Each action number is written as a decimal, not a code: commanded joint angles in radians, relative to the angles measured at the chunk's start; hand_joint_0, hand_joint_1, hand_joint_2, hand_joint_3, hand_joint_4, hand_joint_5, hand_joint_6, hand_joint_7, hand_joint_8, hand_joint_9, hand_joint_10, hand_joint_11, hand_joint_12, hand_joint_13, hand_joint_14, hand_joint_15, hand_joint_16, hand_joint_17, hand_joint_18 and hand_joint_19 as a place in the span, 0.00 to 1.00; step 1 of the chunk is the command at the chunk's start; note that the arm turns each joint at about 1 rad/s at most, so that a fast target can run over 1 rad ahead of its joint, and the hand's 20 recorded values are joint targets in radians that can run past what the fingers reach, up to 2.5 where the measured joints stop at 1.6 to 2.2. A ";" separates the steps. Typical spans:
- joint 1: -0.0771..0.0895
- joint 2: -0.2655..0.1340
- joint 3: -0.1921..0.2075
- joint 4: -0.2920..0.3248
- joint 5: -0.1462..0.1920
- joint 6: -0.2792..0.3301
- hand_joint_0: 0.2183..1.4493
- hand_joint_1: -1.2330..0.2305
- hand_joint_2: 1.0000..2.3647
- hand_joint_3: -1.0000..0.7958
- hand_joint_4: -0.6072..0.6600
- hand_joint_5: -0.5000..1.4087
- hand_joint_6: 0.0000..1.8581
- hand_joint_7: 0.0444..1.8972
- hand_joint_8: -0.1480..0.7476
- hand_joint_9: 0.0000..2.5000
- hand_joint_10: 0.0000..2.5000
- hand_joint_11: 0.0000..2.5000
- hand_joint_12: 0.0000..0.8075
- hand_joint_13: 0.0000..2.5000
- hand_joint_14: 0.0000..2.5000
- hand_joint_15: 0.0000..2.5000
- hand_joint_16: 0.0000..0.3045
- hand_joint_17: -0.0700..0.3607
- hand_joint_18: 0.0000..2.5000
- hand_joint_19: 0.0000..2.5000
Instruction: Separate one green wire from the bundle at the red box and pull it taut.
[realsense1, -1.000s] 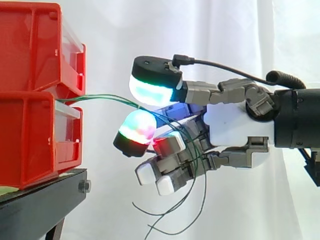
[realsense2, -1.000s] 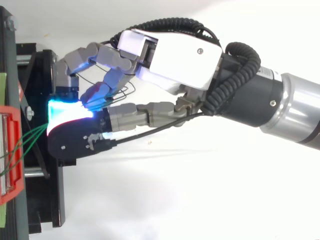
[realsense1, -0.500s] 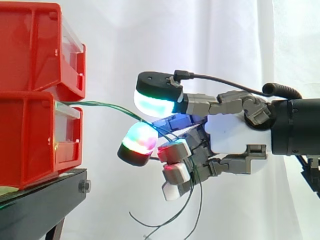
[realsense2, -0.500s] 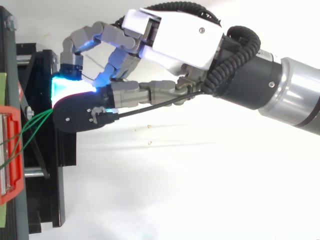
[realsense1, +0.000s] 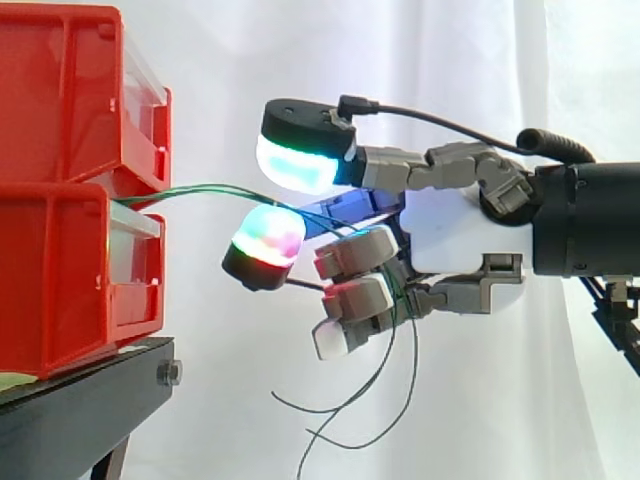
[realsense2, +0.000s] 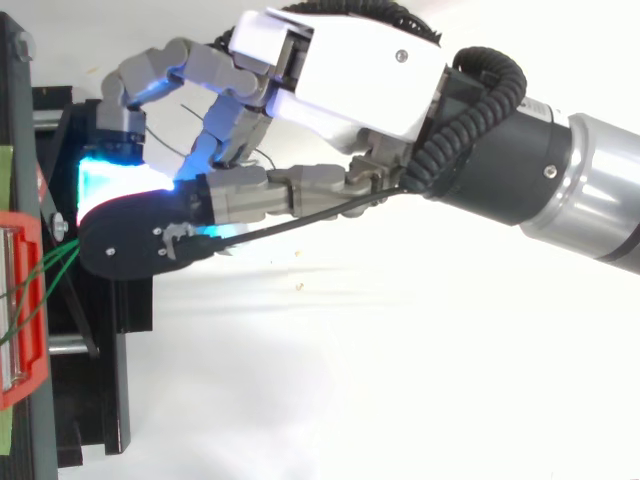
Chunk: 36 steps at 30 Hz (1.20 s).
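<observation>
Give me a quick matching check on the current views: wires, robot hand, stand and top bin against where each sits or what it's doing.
1 green wires
2 robot hand
3 black stand
4 upper red bin

A beneath the lower red bin
B fingers curled round the wires
C stacked on the lower bin
D span from the bins to the hand, ends dangling below it

Pairs: 1-D, 2-B, 3-A, 4-C
</observation>
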 joint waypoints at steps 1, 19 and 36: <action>0.006 0.000 0.018 -0.022 0.005 0.000 0.31 0.42 0.01 0.39 0.65 0.15 0.45 0.53 0.54 0.52 0.08 0.68 0.48 0.55 0.01 0.53 0.17 0.43 0.40 0.20; 0.047 0.000 -0.041 -0.016 0.017 0.038 0.28 0.44 0.00 0.30 0.68 0.15 0.46 0.50 0.55 0.49 0.24 0.65 0.47 0.59 0.00 0.60 0.17 0.44 0.41 0.21; 0.052 0.003 -0.036 -0.025 0.016 0.080 0.31 0.46 0.01 0.37 0.66 0.15 0.47 0.50 0.54 0.48 0.30 0.63 0.44 0.61 0.00 0.66 0.17 0.44 0.42 0.22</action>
